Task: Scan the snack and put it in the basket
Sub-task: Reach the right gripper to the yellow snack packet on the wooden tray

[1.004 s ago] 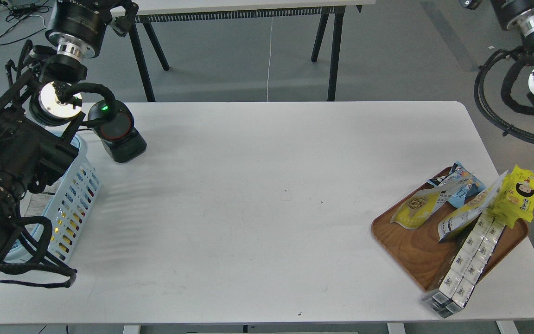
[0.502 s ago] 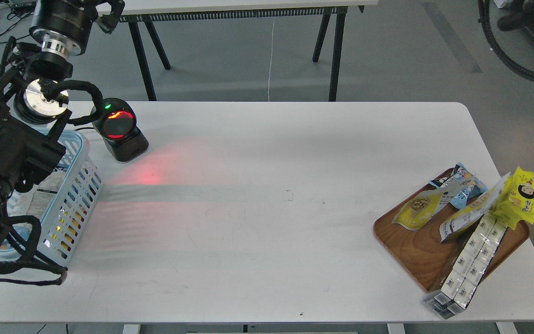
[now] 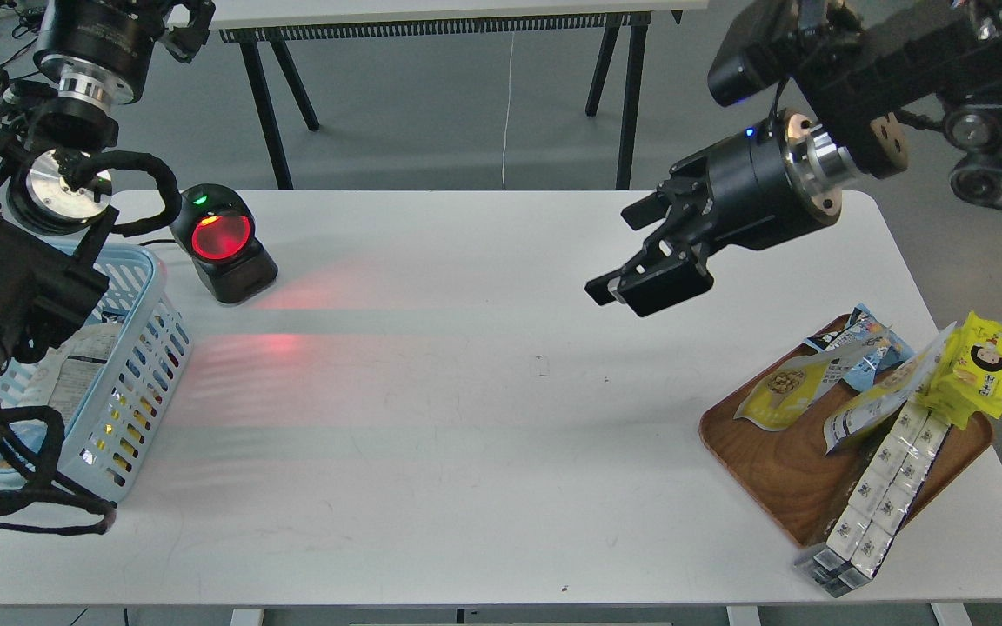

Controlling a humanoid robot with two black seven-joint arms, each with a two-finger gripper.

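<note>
A snack pouch (image 3: pixel 781 393), yellow front with round tan nuts, lies on the brown wooden tray (image 3: pixel 771 469) at the right, and a second similar pouch (image 3: pixel 871 402) leans beside it. The light blue basket (image 3: pixel 143 348) stands at the table's left edge, with a white pouch with black print (image 3: pixel 75 376) inside it. My right gripper (image 3: pixel 633 252) hangs open and empty above the table, up and left of the tray. My left arm rises over the basket. Its gripper (image 3: pixel 190 22) is cut off at the top edge, so its fingers cannot be made out.
A black barcode scanner (image 3: pixel 221 245) with a glowing red window stands behind the basket and casts red light on the table. The tray also holds a blue packet (image 3: pixel 873 348), a bright yellow cartoon-face packet (image 3: pixel 979 369) and a long row of white boxes (image 3: pixel 879 496).
My right arm has swung in from the upper right and its open gripper now hangs over the table. My left arm has shifted only slightly left. The scanner has lit red.
</note>
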